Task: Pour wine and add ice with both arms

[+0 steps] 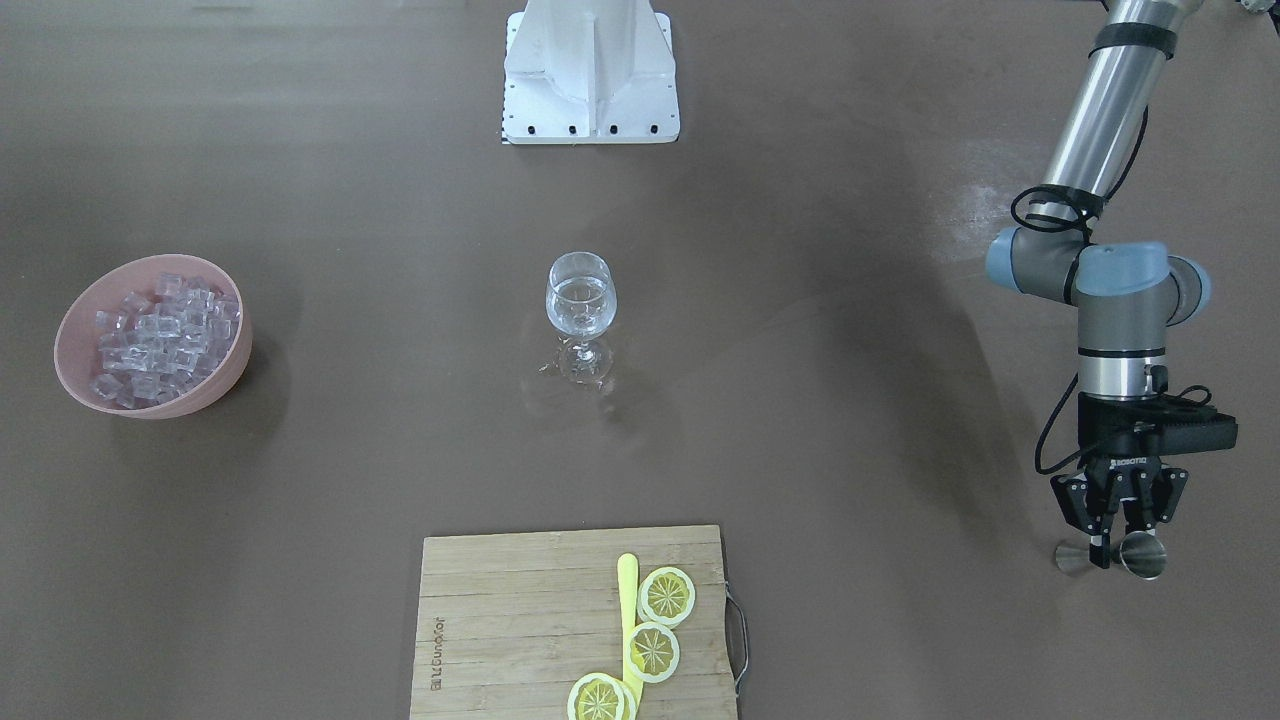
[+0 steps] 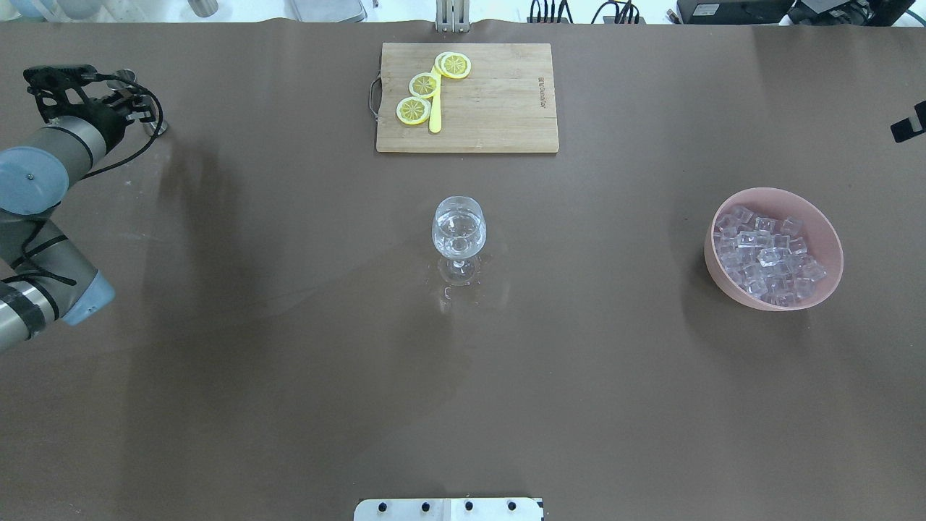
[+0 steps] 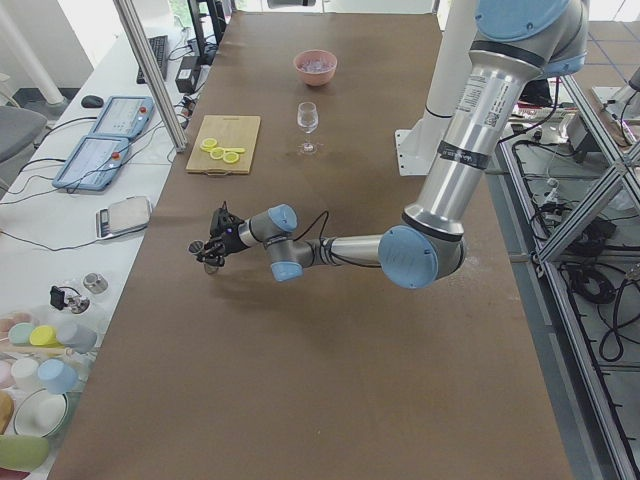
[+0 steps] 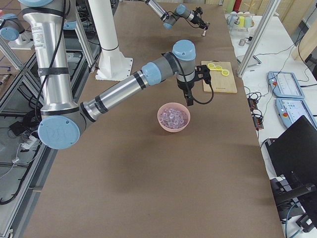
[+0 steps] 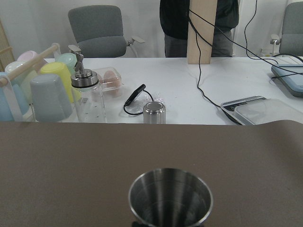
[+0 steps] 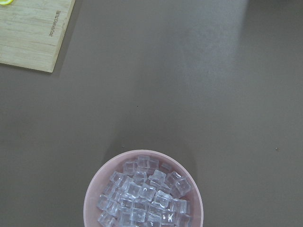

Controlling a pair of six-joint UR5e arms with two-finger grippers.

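**Left gripper on jigger at the table edge, right arm over the ice bowl**

- Left arm reaches far out on the robot's left, low over the table, near the operators' edge.
- Left gripper has its fingers closed on the narrow waist of a metal jigger. The left wrist view looks into the jigger's open cup. I can't tell whether it touches the table.
- Wine glass stands upright mid-table, well apart from both grippers.
- Wine is in the glass: clear liquid, a small fill. There are glints on the table around the foot, and I can't tell whether they are wet spots or light.
- Ice is piled in a pink bowl on the robot's right side of the table, well apart from the glass.
- Right arm stretches over that side. Right gripper hangs above the bowl's far rim and points down.
- The right wrist view shows the bowl and cubes straight below with no fingers in frame, so I can't tell whether that gripper is spread or closed.
- On the operators' side there is a wooden cutting board with lemon slices and a yellow knife on it.
- A white pedestal is at the robot's base.
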